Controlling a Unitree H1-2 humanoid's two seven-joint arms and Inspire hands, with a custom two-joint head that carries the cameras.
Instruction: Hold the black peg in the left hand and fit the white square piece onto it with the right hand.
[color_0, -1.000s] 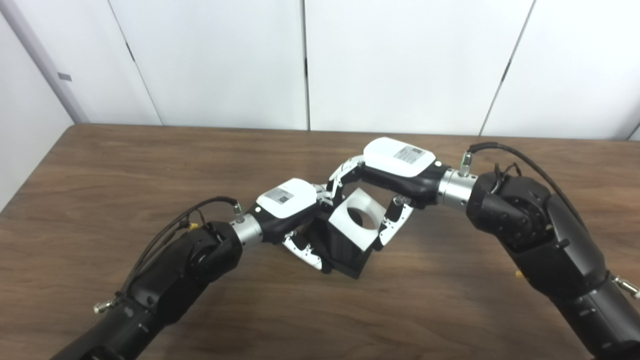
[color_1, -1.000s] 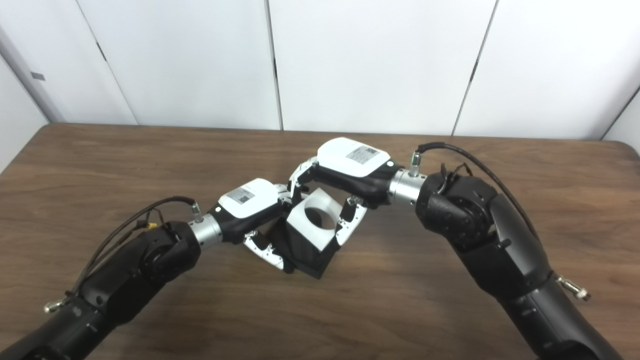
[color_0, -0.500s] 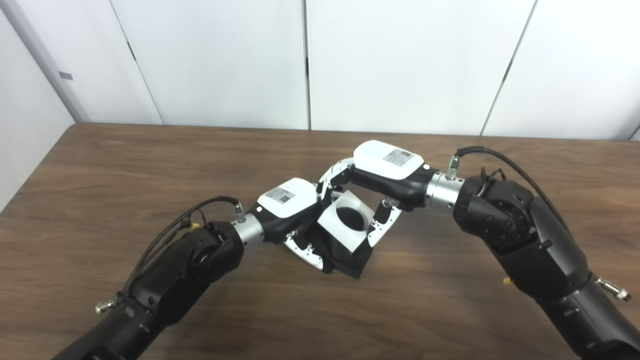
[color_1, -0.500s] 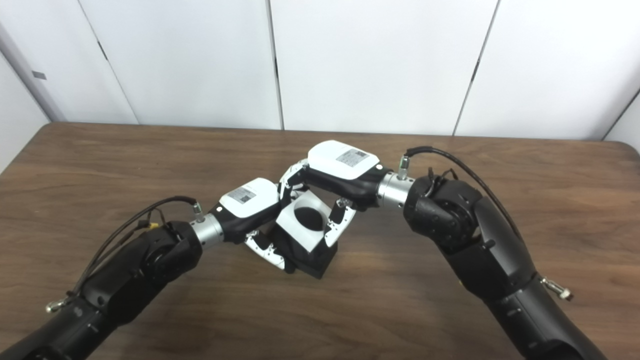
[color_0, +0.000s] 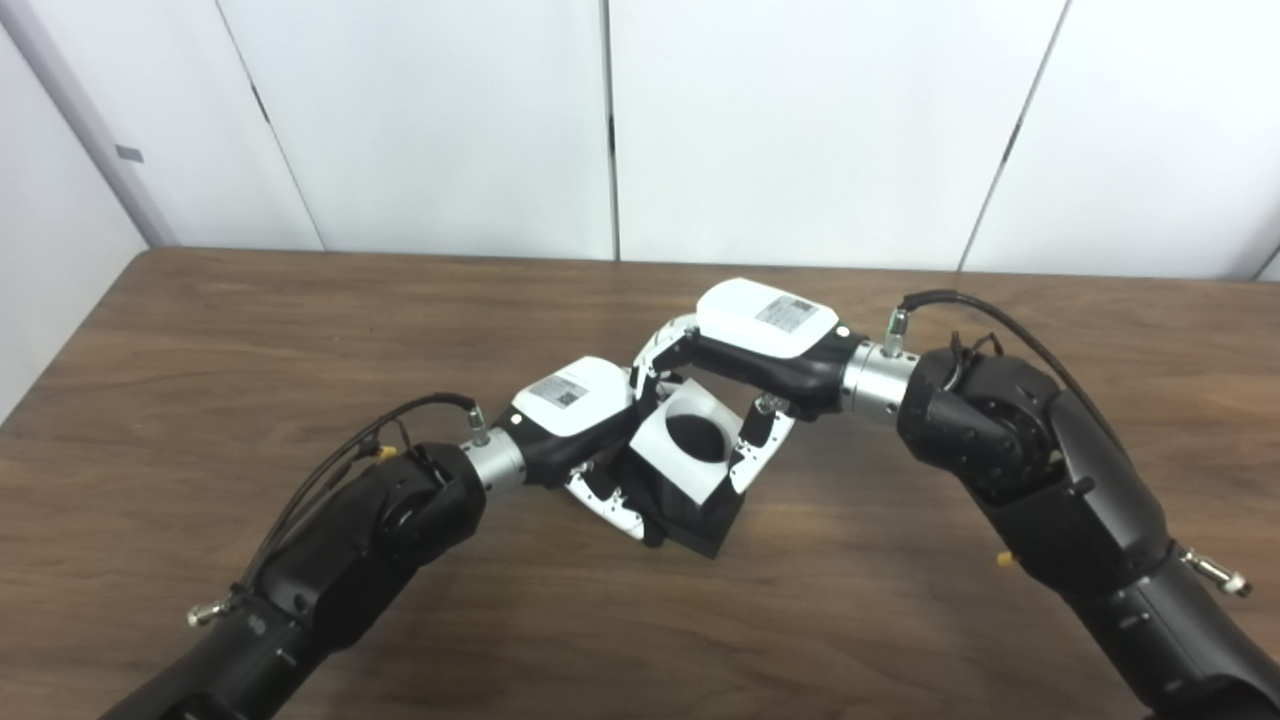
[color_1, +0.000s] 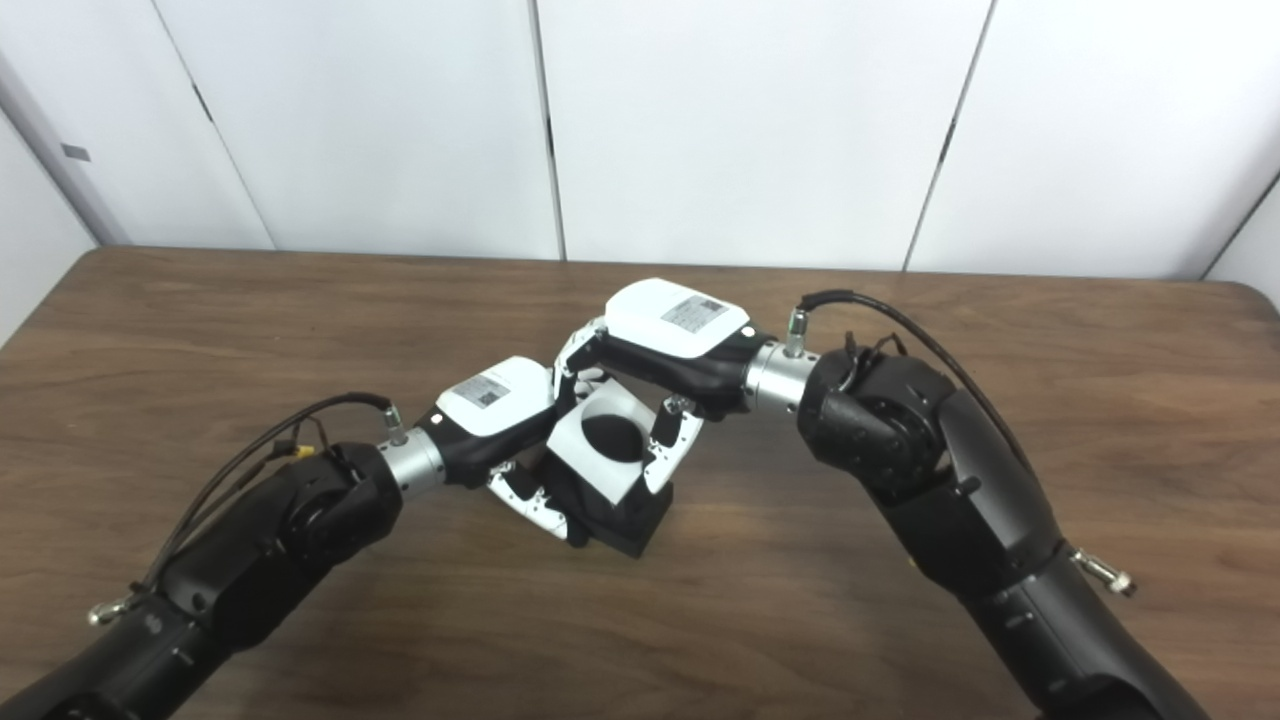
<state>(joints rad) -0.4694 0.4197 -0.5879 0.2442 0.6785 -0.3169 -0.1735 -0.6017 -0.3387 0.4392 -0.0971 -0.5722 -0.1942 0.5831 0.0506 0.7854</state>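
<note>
I have the black peg (color_0: 690, 505) clamped in my left hand (color_0: 585, 415), its square base tilted and sitting low over the surface (color_0: 300, 330); I can't tell whether the base corner touches the wood or hangs just above it. My right hand (color_0: 750, 335) is wrapped around the white square piece (color_0: 685, 450), fingers (color_0: 660, 350) on the far edge and the thumb side (color_0: 755, 450) on the near right edge. The piece sits on top of the black part, and the round hole in its face shows dark inside, which I read as the peg's top filling it.

So I judge I'm in the fitting step itself, with the piece partly or mostly seated. How deep it sits I can't see, since the white block hides the joint on most sides. The next move, as I see it, calls for a straight push along the peg's tilted axis, with the left hand bracing firmly against it, and no twisting, because a square block on a close-fitting peg will likely jam if it goes on crooked. After that I'd want to ease the right-hand grip only once the piece feels seated.

Count: one black peg, one white square piece, two hands, both occupied. Nothing else lies on the surface that I can make out.
</note>
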